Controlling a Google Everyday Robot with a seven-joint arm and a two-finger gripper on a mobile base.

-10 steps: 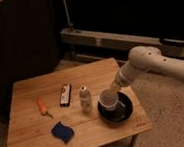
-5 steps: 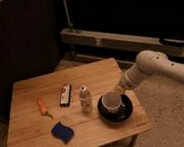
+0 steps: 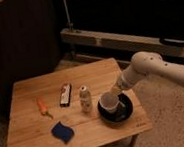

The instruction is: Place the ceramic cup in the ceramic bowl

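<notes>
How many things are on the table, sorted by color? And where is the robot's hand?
White: 2, the ceramic cup and a small shaker bottle
Black: 2, the ceramic bowl and a flat bar
Orange: 1, a carrot-like thing
Blue: 1, a sponge
Total: 6
The hand is at the cup, over the bowl.

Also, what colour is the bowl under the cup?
Glossy black: the ceramic bowl shows in the camera view, holding the white ceramic cup, with the gripper just above it.
</notes>
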